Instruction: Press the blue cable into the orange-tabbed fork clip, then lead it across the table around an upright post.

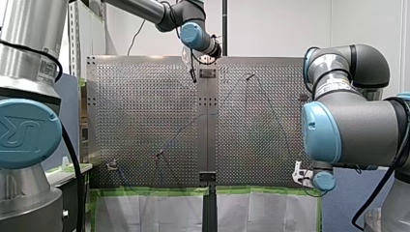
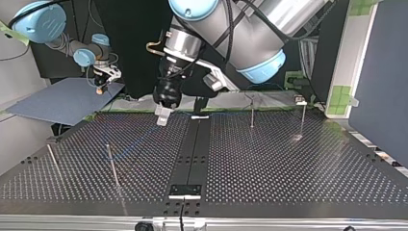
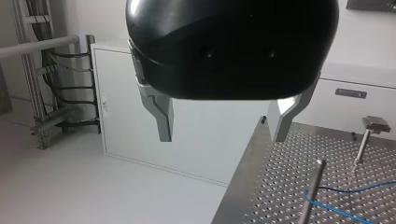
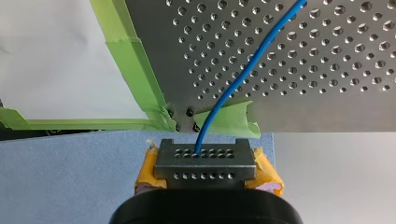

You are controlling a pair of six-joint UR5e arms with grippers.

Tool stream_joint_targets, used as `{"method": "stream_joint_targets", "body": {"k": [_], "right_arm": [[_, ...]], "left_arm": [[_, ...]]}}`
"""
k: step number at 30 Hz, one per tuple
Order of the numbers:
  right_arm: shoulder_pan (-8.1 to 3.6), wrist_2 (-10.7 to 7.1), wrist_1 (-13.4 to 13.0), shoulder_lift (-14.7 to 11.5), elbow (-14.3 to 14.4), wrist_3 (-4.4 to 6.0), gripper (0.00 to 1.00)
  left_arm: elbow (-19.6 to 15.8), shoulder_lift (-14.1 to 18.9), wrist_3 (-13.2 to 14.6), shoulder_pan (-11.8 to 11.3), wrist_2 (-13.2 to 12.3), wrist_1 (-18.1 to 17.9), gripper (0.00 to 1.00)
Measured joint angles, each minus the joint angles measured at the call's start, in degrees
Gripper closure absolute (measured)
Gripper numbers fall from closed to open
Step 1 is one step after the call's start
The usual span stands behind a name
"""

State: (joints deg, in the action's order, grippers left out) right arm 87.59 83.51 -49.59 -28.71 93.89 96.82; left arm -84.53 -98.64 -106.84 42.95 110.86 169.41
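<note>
My right gripper (image 4: 205, 153), with yellow pads, is shut on the blue cable (image 4: 238, 79), which runs out of its fingers over the perforated table's taped corner. In the front view that gripper (image 1: 300, 175) sits off the table's near right corner. The thin blue cable (image 2: 130, 143) crosses the table and passes around an upright post (image 3: 309, 196). My left gripper (image 3: 223, 135) is open with nothing between its metal fingers. It hangs above the table's far edge near the middle (image 1: 193, 73). A small clip on a stand (image 2: 300, 101) is at the top view's right; its colour cannot be told.
Thin upright posts (image 2: 113, 166) (image 2: 53, 161) (image 2: 251, 113) stand on the perforated table (image 2: 288, 168). A dark centre strip (image 2: 192, 154) splits it. Green tape (image 4: 135, 70) lines one table edge. A blue panel (image 2: 62, 98) lies beside my right gripper (image 2: 102, 86).
</note>
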Motion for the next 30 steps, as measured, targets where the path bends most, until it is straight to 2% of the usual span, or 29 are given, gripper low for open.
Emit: {"method": "stream_joint_targets", "body": {"k": [13,30], "right_arm": [[0.02,0.0,-0.08,0.03,0.0,0.01,1.0],[0.03,-0.09,-0.08,0.01,0.01,0.0,1.0]], "left_arm": [[-6.73,0.0,-0.03,-0.18,0.01,-6.13,0.0],[-15.74,0.0,-0.04,-0.3,0.01,-6.63,0.0]]}}
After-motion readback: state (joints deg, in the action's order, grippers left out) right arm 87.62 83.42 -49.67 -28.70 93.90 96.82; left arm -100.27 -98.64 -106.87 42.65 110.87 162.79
